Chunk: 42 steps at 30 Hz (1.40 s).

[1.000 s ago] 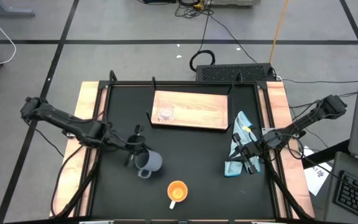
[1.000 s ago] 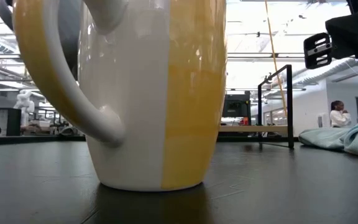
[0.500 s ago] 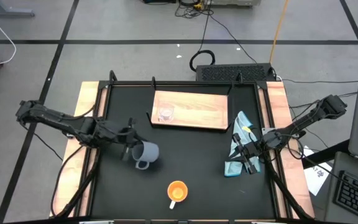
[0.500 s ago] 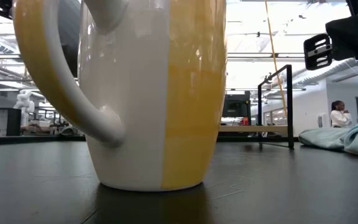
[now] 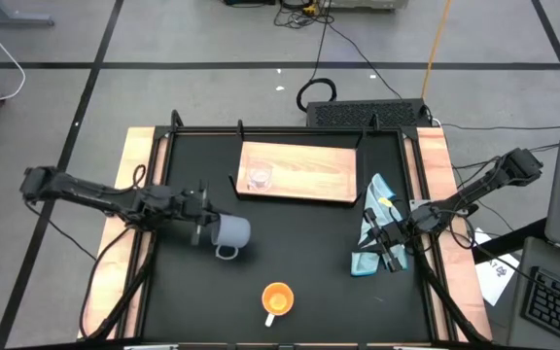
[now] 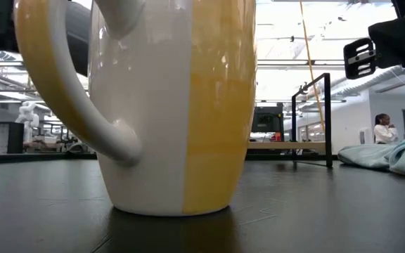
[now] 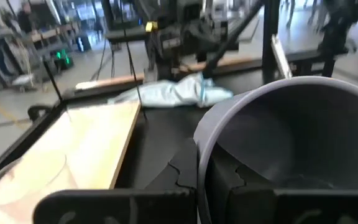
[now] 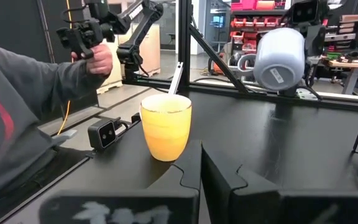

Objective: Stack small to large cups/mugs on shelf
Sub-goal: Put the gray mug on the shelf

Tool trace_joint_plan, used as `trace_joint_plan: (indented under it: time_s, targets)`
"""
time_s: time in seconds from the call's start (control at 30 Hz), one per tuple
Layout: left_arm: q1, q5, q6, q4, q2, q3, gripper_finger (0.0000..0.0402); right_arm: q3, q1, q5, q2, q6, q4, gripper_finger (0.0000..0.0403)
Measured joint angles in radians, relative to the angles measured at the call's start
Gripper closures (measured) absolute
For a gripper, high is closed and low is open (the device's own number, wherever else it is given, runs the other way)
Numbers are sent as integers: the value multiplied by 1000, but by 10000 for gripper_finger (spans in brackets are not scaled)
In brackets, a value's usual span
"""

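Note:
My left gripper is shut on the blue-grey mug, which hangs in the air on its side left of the table's middle. Its bottom shows in the right wrist view. The clear glass cup stands on the left end of the light-wood shelf at the far side. The orange mug with a white handle stands upright on the table near the front edge and fills the low view. My right gripper is shut and empty above the light-blue cloth at the right. My left gripper holds the blue-grey mug by its rim wall, one finger inside the mug and one outside. The fingers come level from the table's left. The mug is lifted clear of the table and lies on its side, mouth toward the gripper, handle toward the near edge.
A black frame with upright posts runs round the table. A small black camera sits at the table's front edge. A person in a grey sleeve stands beyond that edge, one hand holding a control grip.
My left gripper has drawn back toward the table's left and a little toward the far edge, carrying the blue-grey mug with it. The mug has stayed off the table and has tipped more onto its side.

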Motion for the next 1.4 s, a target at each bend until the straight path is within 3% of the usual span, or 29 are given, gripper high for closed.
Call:
trace_joint_plan:
  time_s: [0.1,0.37,0.47,0.7,1.17,1.4]
  targets:
    - [25,22,5,91,0,-43,394,0,0,0,0,-6,0,403]
    - [88,42,-40,150,1,-49,394,0,0,0,0,-8,0,403]
    - [102,52,-44,207,0,-22,394,0,0,0,0,-8,0,403]
    - [170,87,-1,172,40,86,394,0,0,0,0,-11,0,403]
    - [403,336,-79,35,416,477,394,0,0,0,0,-8,1,403]
    - [461,442,-63,-177,613,748,394,0,0,0,0,-9,0,403]
